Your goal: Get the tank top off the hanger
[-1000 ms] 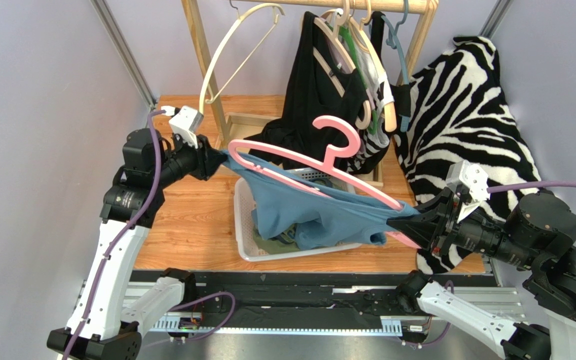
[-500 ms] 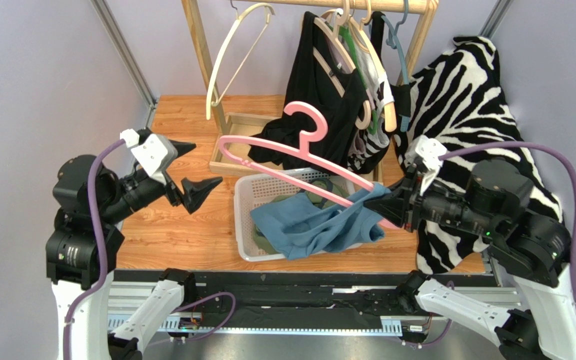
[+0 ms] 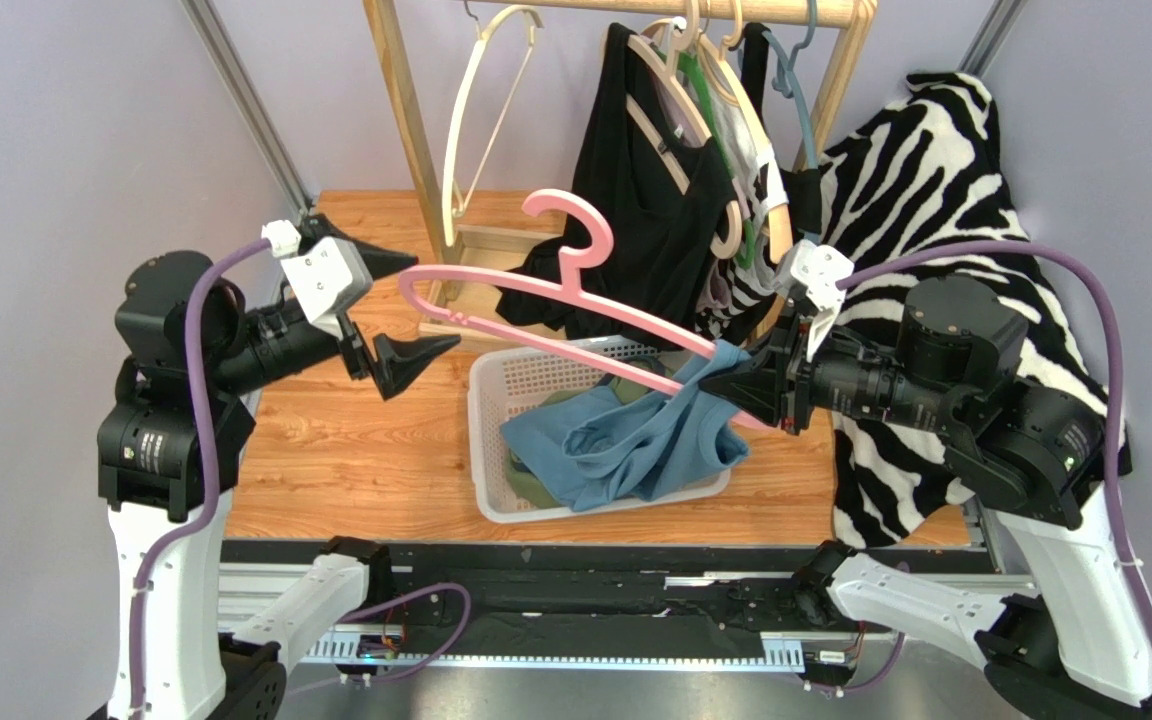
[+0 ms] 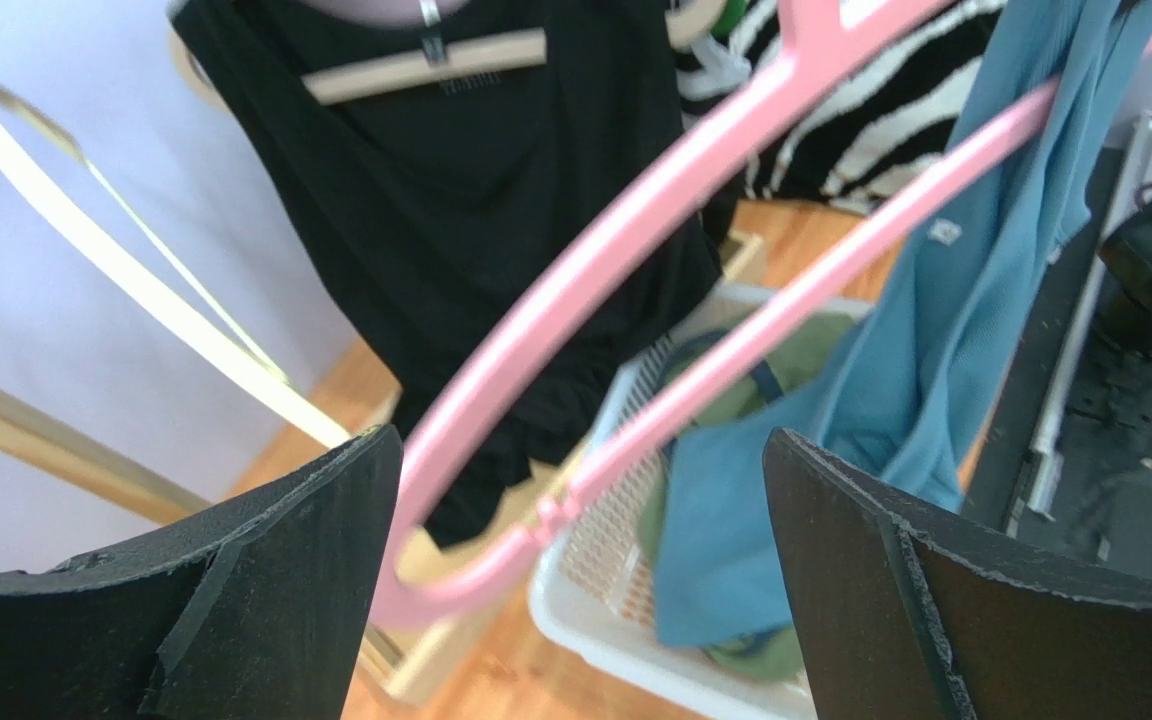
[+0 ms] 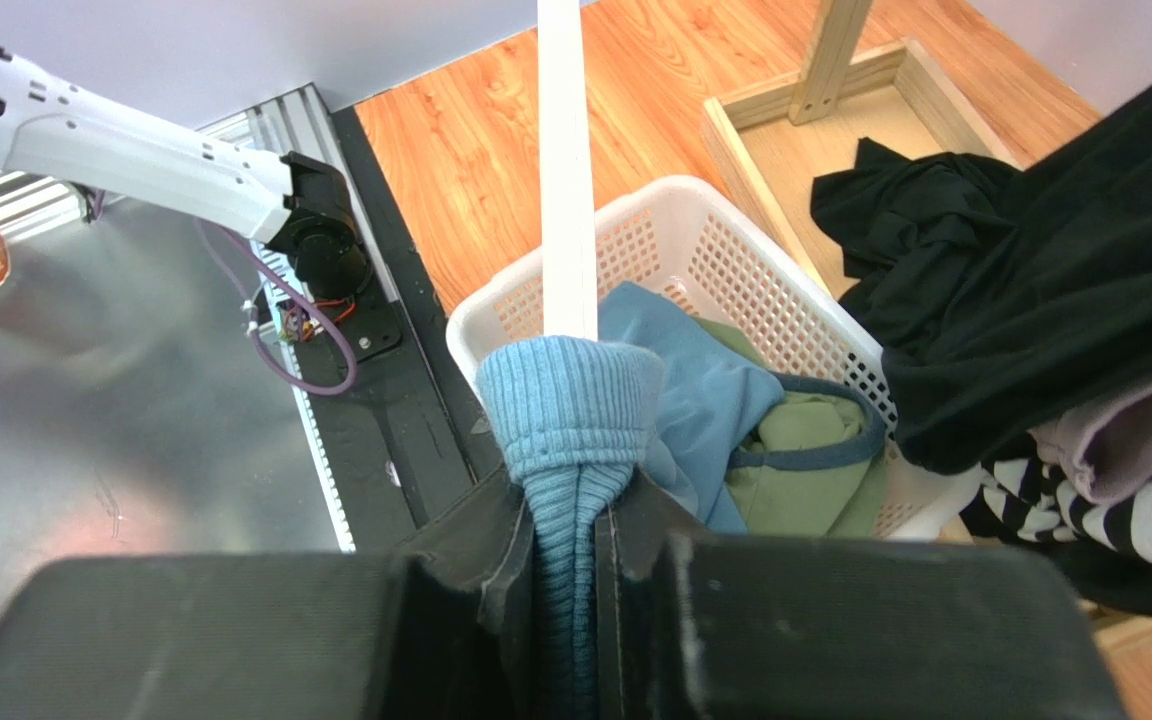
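The right gripper was pictured clamped nearly shut on a fold of the blue tank top, which was pinched together with the end of the pink hanger it was wrapped over. From that grip the hanger was held out in the air toward the left arm, bare along the rest of its length. The garment was draped from below the gripper into the white basket on the worktop. The left gripper, spread wide and holding nothing, was poised just beside the hanger's free end. The removal was judged mostly done: one shoulder was clear, and the loop at the pinched end was left to be slipped off.
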Tool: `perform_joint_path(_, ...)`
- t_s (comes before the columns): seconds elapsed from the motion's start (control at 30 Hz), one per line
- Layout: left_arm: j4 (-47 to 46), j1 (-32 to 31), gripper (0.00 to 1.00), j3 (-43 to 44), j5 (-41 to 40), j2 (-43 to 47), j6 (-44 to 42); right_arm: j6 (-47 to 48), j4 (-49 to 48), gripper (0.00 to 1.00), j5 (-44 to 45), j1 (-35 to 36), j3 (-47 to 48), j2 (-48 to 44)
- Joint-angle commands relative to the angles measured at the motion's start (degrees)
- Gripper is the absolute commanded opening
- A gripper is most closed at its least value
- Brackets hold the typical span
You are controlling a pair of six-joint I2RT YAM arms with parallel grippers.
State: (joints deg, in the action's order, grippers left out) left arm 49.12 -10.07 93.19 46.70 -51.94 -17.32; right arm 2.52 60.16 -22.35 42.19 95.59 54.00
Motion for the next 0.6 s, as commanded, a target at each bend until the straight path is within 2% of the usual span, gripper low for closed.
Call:
perform_joint_path(0.0,-7.9,0.2,0.99,3.6,4.2,-0.4,-0.9,1.9,-5.0,0.00,-3.8,0.1,3.3,1.7)
perform_joint_path(0.2,-6.7,0.1,0.99,-0.3,11.3,1.1,-6.6,2.2,-5.1,0.00,-6.4,0.1,3.0,2.7)
perform_joint_path(0.37,0.2,0.2,0.99,0.3,17.0,-0.1,-14.1,3.7,-4.1,0.00,-10.5,0.1,2.8,3.3)
perform_joint_path(0.47,4.5,0.2,0.99,2.4,18.5,-2.5,-17.0,4.8,-4.0,0.00,-11.7,0.1,3.7,4.3)
perform_joint_path(0.57,4.9,0.2,0.98,2.8,16.8,-3.4,-18.2,5.9,-3.1,0.00,-13.9,0.0,5.2,5.4)
